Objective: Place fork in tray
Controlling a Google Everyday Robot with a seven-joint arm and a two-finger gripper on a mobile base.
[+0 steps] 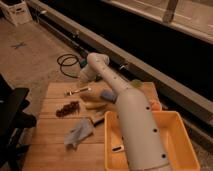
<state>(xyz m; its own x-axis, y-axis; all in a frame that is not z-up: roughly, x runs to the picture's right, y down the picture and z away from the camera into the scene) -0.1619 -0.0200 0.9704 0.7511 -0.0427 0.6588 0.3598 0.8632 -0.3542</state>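
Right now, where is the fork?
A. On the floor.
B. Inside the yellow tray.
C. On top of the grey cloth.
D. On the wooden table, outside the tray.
D: the fork lies on the bare wooden table near its far edge, apart from the tray, with the tool hanging just beyond it.

Fat white robot arm (pixel 135 120) slants across the big yellow plastic tray (pixel 182 145), so only its right half is open. Pincer (pixel 84 80) sits upper centre. A crumpled grey-blue cloth (pixel 79 134) clutters the wooden slatted counter (pixel 47 127) at lower left.
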